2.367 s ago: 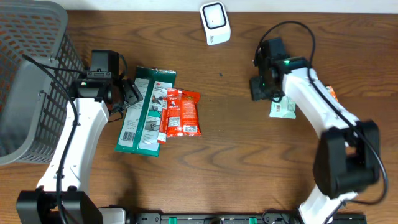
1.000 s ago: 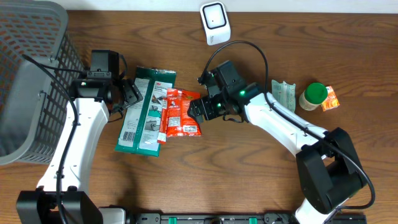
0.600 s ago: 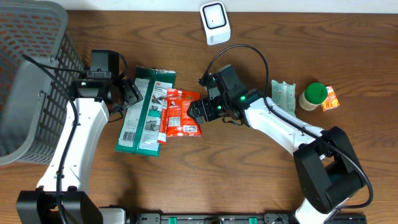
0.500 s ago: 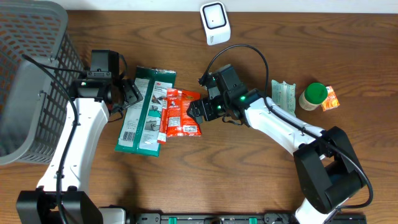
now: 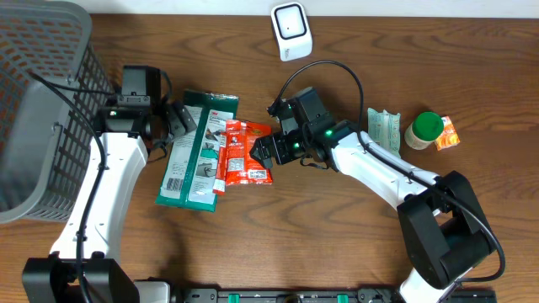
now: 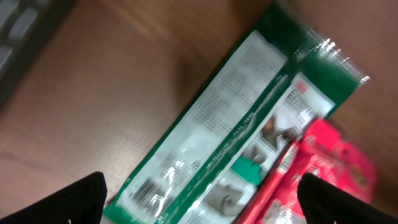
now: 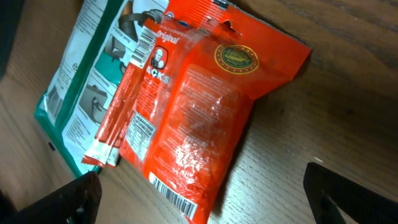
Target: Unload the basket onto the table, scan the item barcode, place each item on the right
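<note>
I see the red snack packet (image 5: 244, 156) flat on the desk (image 5: 337, 227), overlapping the green packet (image 5: 194, 156). Right hand (image 5: 262, 151) at its right edge, fingers apart, empty. Left hand (image 5: 178, 122) beside the green packet, fingers apart. Scanner (image 5: 291, 30) well apart.

Even indoor light, blurry left wrist view
</note>
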Controlling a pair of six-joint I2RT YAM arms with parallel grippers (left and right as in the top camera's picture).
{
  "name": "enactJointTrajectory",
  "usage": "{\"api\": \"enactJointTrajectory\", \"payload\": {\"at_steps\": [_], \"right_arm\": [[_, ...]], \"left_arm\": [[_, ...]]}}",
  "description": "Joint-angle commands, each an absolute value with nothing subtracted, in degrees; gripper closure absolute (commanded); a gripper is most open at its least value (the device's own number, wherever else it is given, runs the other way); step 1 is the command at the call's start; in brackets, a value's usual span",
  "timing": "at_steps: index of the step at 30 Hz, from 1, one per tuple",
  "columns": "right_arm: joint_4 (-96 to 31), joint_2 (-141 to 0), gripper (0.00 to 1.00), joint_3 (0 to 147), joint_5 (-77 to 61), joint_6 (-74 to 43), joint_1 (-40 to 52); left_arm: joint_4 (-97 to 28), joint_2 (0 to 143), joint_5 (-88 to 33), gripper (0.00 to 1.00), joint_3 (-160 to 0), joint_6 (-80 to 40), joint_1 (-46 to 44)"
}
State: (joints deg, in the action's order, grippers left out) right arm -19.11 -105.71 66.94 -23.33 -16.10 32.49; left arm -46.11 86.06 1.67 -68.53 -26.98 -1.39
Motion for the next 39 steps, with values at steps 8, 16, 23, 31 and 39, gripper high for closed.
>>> {"api": "enactJointTrajectory", "payload": {"at_steps": [8, 16, 23, 31, 39], "right_arm": [[-19.9, -106.5, 0.01, 66.5, -25.7, -16.3, 29.6], [-21.2, -106.5, 0.04, 66.5, -39.5, -11.5, 24.1], [-23.0, -106.5, 0.02, 66.5, -39.6, -11.5, 21.7], [-22.9, -107.5, 0.01, 66.5, -39.6, -13.3, 22.6], [-20.2, -112.4, 0.01, 66.5, -43.5, -13.7, 22.6]], "left_arm": [[-49.4, 86.1, -6.7, 0.93, -66.0, -25.8, -5.1], [-43.0, 86.4, -6.7, 0.93, -61.5, -22.3, -13.2], [-39.3, 90.3, -7.1, 0.93, -60.2, -22.7, -16.6], [-33.2, 99.3, -7.8, 0.93, -60.2, -23.8, -19.1], [-31.8, 102.3, -9.8, 0.92, -60.2, -23.8, -19.1]]}}
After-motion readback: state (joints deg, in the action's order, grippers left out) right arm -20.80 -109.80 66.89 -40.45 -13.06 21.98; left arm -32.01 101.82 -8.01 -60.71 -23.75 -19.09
